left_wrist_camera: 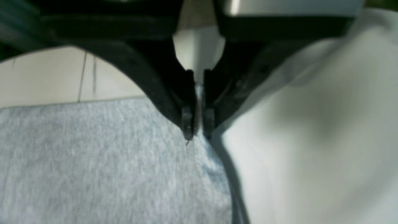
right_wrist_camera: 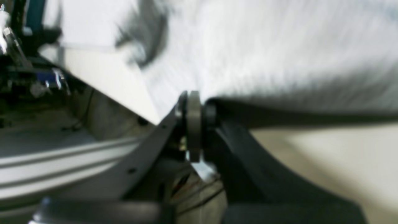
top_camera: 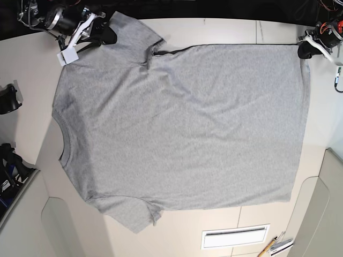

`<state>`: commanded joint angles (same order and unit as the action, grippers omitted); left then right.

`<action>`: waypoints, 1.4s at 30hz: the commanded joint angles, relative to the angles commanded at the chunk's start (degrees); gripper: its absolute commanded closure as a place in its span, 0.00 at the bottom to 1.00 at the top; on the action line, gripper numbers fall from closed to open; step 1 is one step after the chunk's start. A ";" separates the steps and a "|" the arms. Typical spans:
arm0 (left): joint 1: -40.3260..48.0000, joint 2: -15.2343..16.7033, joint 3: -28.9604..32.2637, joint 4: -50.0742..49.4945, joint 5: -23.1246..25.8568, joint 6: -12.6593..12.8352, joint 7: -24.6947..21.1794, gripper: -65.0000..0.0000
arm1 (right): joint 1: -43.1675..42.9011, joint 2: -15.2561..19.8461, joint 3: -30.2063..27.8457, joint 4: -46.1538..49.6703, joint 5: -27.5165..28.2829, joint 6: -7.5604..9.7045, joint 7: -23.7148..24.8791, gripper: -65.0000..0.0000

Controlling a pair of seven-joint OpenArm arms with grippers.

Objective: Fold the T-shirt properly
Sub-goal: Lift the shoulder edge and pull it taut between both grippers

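Between fingers (left_wrist_camera: pixel 209 124), T-shirt (left_wrist_camera: pixel 124 161) fabric.

I count one T-shirt (top_camera: pixel 187 128) here, with two short sleeves in sight, one at the upper left (top_camera: pixel 134 35) and one at the bottom (top_camera: pixel 131 214). There are two grippers, a left gripper (left_wrist_camera: pixel 198 133) and a right gripper (right_wrist_camera: pixel 202 109), each with two black fingers. Under it all I see one table (top_camera: pixel 177 233), and by its edge one white rectangular panel (top_camera: pixel 235 237).
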<state>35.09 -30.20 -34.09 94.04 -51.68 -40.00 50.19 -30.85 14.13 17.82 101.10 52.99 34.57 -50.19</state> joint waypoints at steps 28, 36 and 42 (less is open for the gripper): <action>-22.25 -0.15 0.37 -10.99 0.52 0.00 -3.69 1.00 | 26.05 0.31 2.62 -8.59 -3.30 0.37 -0.17 1.00; -29.75 -0.15 5.03 -16.26 7.30 0.00 -6.99 1.00 | 37.13 0.28 -4.20 -18.56 -5.92 0.35 0.96 1.00; -30.51 -0.13 5.31 -17.16 9.31 0.00 -9.31 1.00 | 40.98 0.26 -6.29 -23.69 -10.21 0.31 5.25 1.00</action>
<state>4.58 -30.33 -28.77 76.88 -42.37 -40.00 40.88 10.13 14.39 11.53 77.41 42.78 34.87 -44.95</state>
